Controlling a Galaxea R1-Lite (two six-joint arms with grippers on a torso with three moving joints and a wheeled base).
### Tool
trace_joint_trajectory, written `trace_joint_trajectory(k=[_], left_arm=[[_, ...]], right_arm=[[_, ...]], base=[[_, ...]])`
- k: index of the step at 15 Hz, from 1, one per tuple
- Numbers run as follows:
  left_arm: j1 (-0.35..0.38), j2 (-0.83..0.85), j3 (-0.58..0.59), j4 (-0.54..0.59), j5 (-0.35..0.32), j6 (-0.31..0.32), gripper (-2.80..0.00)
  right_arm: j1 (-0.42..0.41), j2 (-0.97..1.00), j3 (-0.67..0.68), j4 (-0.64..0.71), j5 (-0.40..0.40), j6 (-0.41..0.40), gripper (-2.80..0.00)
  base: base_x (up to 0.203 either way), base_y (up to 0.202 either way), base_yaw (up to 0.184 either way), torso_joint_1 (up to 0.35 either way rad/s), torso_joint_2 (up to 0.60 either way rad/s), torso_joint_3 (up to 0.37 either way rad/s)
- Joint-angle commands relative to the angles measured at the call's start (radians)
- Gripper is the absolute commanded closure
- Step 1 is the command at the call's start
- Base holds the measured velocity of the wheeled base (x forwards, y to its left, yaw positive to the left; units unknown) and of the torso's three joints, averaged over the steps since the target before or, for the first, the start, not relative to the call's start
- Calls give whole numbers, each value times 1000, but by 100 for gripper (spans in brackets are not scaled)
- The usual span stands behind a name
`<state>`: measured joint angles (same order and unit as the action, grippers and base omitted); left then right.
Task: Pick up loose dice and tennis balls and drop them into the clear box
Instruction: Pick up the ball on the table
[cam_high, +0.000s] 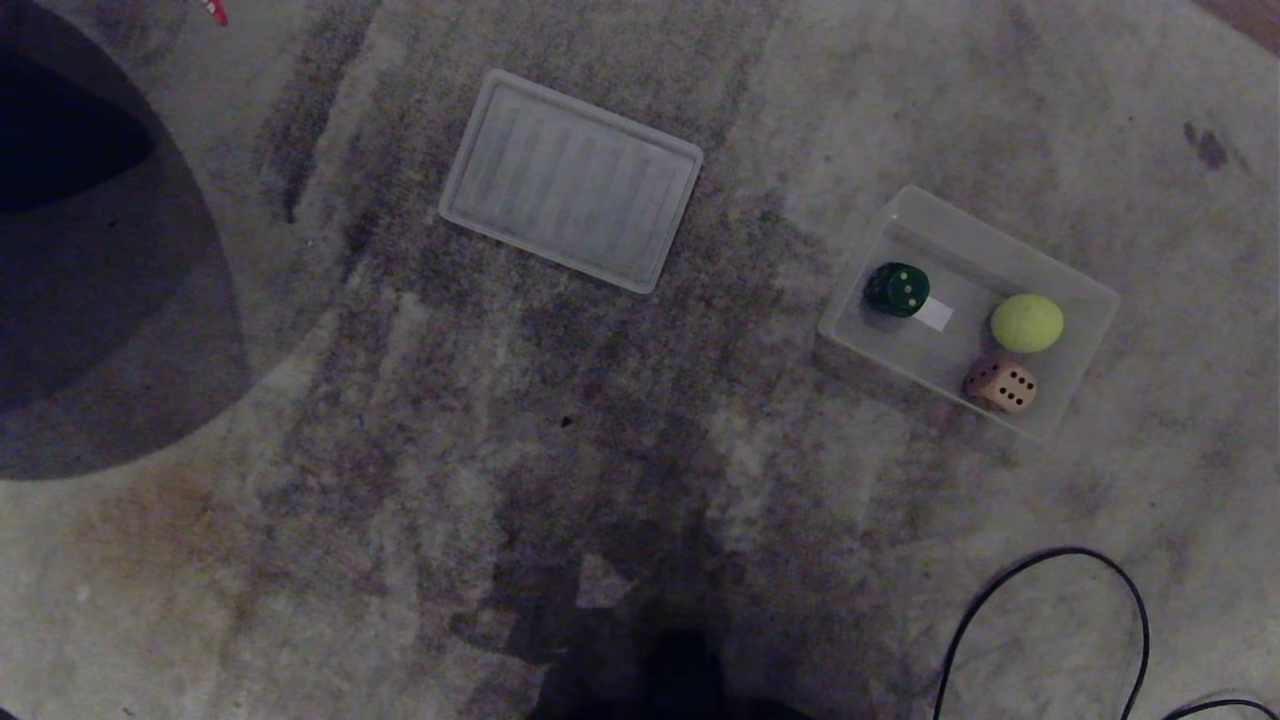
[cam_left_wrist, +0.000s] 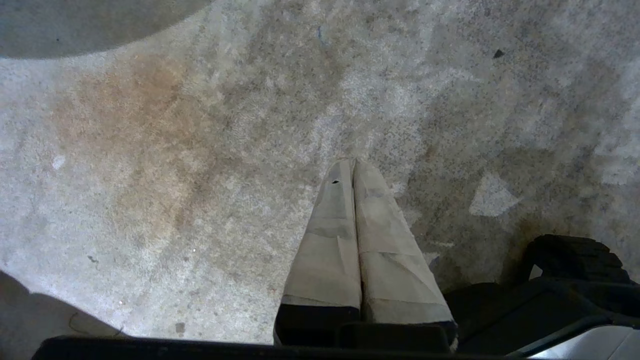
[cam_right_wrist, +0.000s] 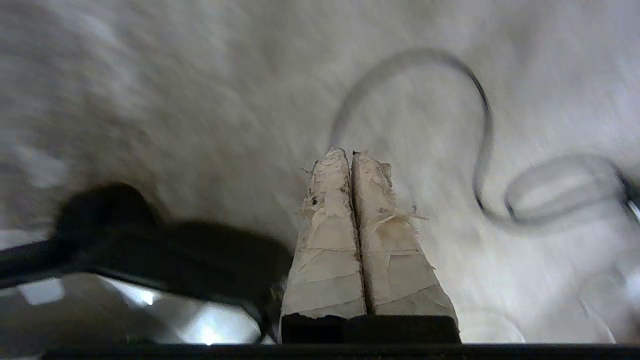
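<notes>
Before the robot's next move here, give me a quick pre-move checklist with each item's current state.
1. Clear box upright on the carpet, open top: ok.
2. Contents: dark green die, tennis ball, tan die inside: ok.
3. Loose dice or balls left on the carpet: none in view; cannot tell beyond the frame.
4. Right gripper fingers shut, holding nothing: ok.
5. Left gripper fingers shut, holding nothing: ok.
6. Black cable near the right side: not ok, snag risk.
</notes>
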<state>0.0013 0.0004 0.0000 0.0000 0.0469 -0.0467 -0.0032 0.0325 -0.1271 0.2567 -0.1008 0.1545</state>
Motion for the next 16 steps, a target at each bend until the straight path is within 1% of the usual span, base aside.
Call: trace_joint_trajectory(k=[1,2,3,5,7,10,11,12,16], left_arm=[[0,1,2,0,0,1,0],[0,1,2,0,1,-1,0],[0,1,2,0,1,1,0],[0,1,2,0,1,-2,0],[0,1,2,0,-1,-1,0],[0,1,2,0,-1,-2,0],[0,1,2,0,1,-4,0],[0,1,2,0,1,-4,0],[0,1,2,0,1,-4,0]], right_arm=[[0,-31,63,-101,50,-40,0],[0,-31,65,-102,75,-99,0],[6,-28,63,-92,104,-119,0],[8,-31,63,-89,101,-118,0],[14,-31,63,-91,93,-92,0],[12,-31,61,-89,91,-89,0],[12,-31,63,-91,82,-56,0],[12,-31,63,-91,70,-50,0],[13,-31,63,-91,72,-61,0]], base=[[0,0,0,0,0,0],[0,0,0,0,0,0],[0,0,0,0,0,0],[0,0,0,0,0,0],[0,0,0,0,0,0],[0,0,0,0,0,0],[0,0,0,0,0,0],[0,0,0,0,0,0],[0,0,0,0,0,0]])
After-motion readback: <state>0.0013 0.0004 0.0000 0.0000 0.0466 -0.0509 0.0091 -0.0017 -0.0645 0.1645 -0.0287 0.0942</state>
